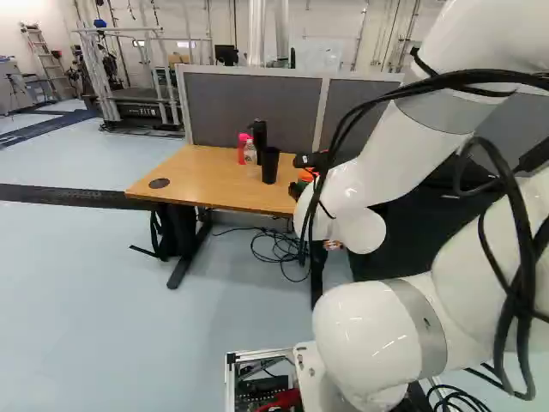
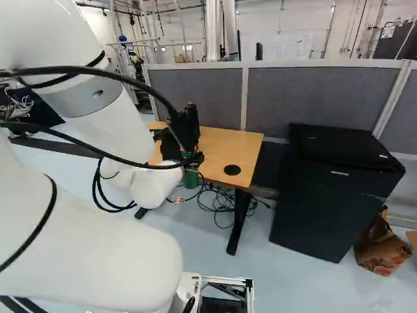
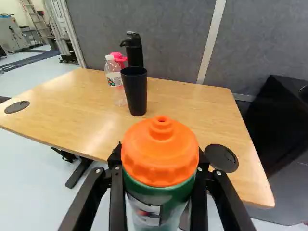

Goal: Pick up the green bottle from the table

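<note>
The wooden surface [image 3: 72, 106] spreads ahead of the end effector [image 2: 189, 156], whose fingers, parted by the width of the green bottle [image 3: 156, 193], grip it upright from both sides; farther ahead stand a black cup [image 3: 135, 94] and clear bottle [image 3: 113, 75].

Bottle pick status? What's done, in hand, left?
Done, by the look of it: grasp and lift. The green bottle shows past the front edge of the table, its lower body against the floor.
In hand: the bottle, orange cap up, between both fingers of the end effector.
Left: probably just holding it steady; the task names no place to set it.
</note>
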{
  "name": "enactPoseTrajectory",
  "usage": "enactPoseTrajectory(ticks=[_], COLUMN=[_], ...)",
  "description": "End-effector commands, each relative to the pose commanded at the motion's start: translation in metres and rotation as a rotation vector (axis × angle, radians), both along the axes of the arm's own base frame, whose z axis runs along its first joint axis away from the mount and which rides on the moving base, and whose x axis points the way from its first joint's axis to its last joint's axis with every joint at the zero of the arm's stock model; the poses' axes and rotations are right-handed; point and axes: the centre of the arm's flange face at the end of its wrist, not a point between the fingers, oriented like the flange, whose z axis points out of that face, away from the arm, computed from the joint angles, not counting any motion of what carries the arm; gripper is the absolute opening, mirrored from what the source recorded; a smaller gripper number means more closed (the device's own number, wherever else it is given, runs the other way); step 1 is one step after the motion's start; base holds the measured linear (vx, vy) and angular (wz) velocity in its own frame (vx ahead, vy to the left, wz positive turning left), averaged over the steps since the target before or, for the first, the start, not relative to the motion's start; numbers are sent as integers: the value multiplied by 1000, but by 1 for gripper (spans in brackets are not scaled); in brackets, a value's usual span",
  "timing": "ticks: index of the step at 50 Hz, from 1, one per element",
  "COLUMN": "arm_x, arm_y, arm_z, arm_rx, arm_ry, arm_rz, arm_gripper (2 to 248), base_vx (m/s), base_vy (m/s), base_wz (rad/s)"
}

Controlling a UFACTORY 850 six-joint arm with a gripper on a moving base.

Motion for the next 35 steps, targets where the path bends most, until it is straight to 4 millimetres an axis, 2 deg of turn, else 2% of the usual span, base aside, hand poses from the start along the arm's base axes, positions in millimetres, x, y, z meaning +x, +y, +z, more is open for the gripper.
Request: enactPoseTrajectory(ticks=[35], arm_x=[0], arm_y=[0], arm_z=[0], arm_rx=[0], arm_ry=[0], arm_rz=[0], arm_gripper=[118], base_vx=[0], base_vy=[0], base_wz=[0])
